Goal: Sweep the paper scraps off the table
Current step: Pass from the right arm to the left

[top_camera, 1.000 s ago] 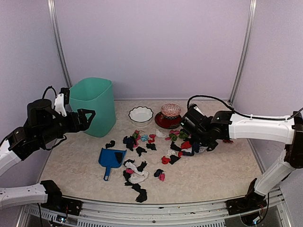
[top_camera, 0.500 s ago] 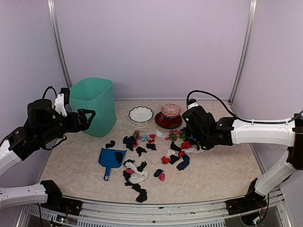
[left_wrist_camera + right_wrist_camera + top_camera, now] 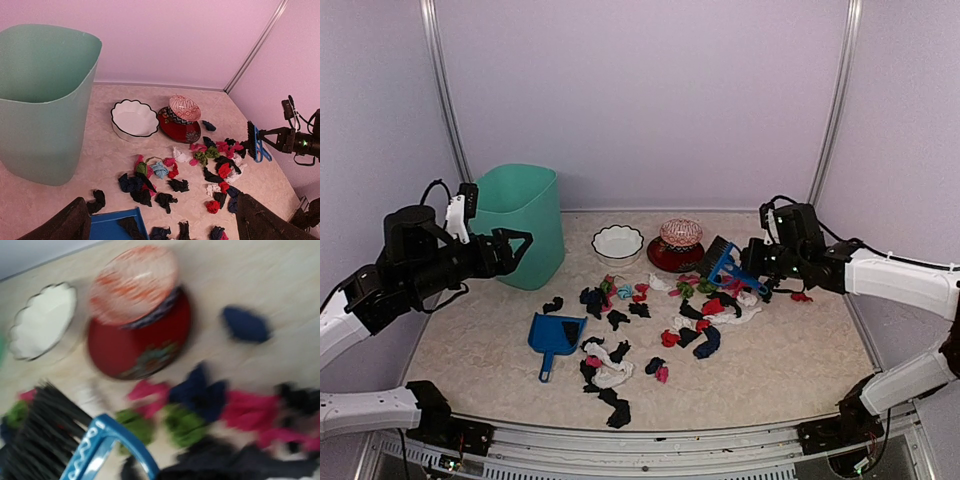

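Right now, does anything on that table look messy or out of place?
Yes. Crumpled paper scraps lie strewn across the middle of the table. One black scrap lies in the blue dustpan. The patterned bowl sits level on the red plate.

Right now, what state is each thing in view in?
Left fingers, open, empty.
Right fingers, shut on the brush.
Brush, held at the scraps' right edge.
Paper scraps, scattered on the table.
Dustpan, lying flat, one black scrap inside.
Bin, upright.
White bowl, upright, empty.
Patterned bowl, level on the red plate.
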{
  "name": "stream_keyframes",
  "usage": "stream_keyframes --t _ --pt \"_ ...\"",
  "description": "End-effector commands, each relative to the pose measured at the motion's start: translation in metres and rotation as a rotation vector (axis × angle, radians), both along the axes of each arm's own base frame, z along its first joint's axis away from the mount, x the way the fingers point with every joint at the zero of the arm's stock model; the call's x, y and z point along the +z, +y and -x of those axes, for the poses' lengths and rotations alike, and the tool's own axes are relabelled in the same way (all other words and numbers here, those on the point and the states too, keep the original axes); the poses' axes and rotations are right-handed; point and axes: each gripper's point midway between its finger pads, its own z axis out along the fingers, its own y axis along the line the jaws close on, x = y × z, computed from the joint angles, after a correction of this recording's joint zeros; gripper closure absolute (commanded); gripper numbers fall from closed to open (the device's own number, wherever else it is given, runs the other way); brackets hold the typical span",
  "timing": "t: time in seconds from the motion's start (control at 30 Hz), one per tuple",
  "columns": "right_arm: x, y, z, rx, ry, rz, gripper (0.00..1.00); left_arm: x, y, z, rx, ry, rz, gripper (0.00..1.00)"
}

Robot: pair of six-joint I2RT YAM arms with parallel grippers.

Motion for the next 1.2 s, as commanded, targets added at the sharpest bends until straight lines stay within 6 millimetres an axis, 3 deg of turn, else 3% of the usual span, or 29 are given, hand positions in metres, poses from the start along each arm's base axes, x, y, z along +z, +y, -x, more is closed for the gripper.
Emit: stream_keyframes --t 0.0,0.07,0.13,0.2,0.23,0.33,0.43,0.83,1.17 --pt "0.000 0.025 0.007 0.103 0.086 -0.265 1.00 0.024 -0.025 0.002 -0.117 -0.021 0.080 0.01" --pt "0.015 0.048 0.018 0.298 0.078 -0.479 1.00 0.026 -0.033 0.004 -0.161 -0.011 0.098 0.01" --pt "0.016 0.059 0.022 0.342 0.108 -0.520 1.00 0.028 -0.042 0.006 -0.199 0.000 0.111 0.01" --pt "-0.007 0.039 0.008 0.179 0.162 -0.441 1.00 0.030 -0.046 0.007 -0.220 0.003 0.127 0.01" --pt "-0.008 0.036 0.007 0.182 0.172 -0.469 1.00 0.031 -0.049 0.008 -0.232 0.004 0.133 0.01" --pt "0.033 0.077 0.025 0.442 0.086 -0.595 1.00 0.034 -0.056 0.012 -0.268 0.008 0.164 0.01" --pt "0.035 0.080 0.018 0.414 0.048 -0.457 1.00 0.038 -0.067 0.016 -0.311 0.011 0.202 0.01" --pt "0.052 0.087 0.026 0.461 -0.051 -0.360 1.00 0.036 -0.116 0.017 -0.426 0.095 0.305 0.01" --pt "0.063 0.107 0.044 0.507 -0.194 -0.134 1.00 0.006 -0.151 0.014 -0.517 0.239 0.320 0.01"
